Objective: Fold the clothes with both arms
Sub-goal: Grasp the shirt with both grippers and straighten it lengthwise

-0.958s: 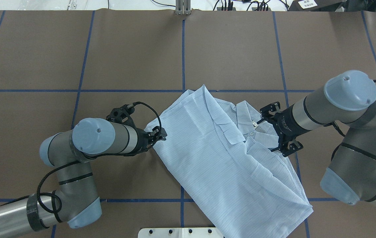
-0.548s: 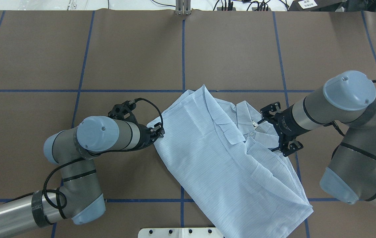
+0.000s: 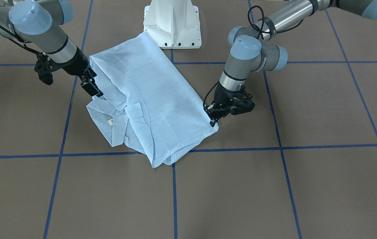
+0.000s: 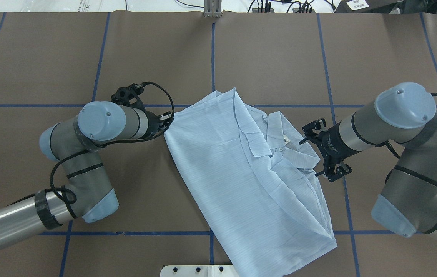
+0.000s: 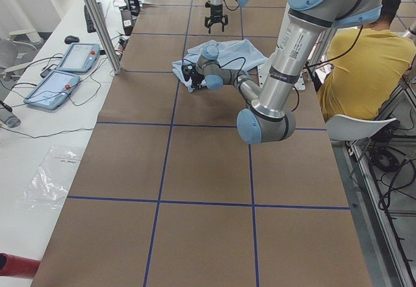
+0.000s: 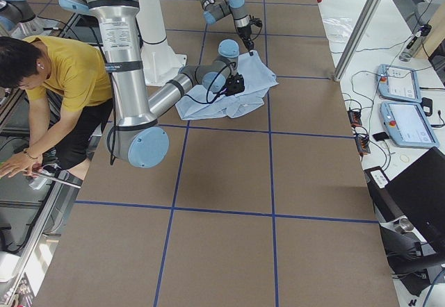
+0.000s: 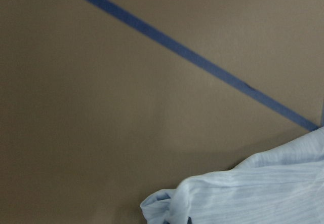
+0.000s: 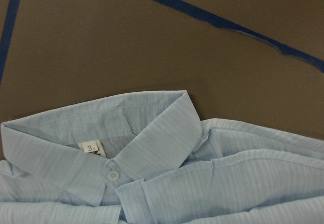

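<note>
**Item 1.** Pale-blue, finely striped, crinkled button-up shirt. It lies slantwise across the middle of the flat brown surface, with one side folded over its front. Blue tape lines rule the surface into squares. The hem end reaches the white flanged pedestal base. The collar end lies toward my right side.

**Item 2.** Pointed collar. It lies face up and spread flat. Inside it is a small white label printed "3"; the smaller mark beside the numeral is too fine to read. One small white button sits just below the label.

**Item 3.** My left pincer. It is low at the surface and clenched on the shirt's corner on my left, at the end away from the pedestal base. My left wrist view shows that corner bunched at its bottom edge, with bare surface and one tape line beyond.

**Item 4.** My right pincer. It sits just beside the shirt's edge on my right, at the notch below the collar. It is released and held above the surface, not gripping the fabric. The white lettering on the black housing above it is too small to read.

**Item 5.** Person in a yellow top, seated at the robot's side of the surface.
</note>
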Robot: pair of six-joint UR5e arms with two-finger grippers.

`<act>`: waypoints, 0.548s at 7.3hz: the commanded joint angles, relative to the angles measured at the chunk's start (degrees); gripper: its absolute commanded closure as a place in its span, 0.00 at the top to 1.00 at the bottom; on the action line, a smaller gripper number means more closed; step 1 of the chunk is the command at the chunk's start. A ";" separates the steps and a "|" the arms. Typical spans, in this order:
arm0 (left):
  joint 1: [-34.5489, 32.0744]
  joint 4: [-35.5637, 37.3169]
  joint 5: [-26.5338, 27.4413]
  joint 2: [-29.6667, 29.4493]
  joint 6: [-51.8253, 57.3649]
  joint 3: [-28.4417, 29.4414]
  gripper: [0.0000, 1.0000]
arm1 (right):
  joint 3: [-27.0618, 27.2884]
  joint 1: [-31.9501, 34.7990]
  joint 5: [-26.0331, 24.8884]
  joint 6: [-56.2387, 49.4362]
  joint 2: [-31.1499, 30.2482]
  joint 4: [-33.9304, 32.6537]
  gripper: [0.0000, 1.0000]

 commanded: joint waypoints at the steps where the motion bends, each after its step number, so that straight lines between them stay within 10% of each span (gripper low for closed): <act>1: -5.74 -5.43 0.00 -8.86 3.27 13.27 0.00 | -0.09 0.03 -0.15 0.00 1.05 0.05 1.00; 4: -10.16 -12.77 -0.26 -20.40 7.57 31.15 0.00 | -0.35 -4.78 -12.66 0.36 6.05 0.13 1.00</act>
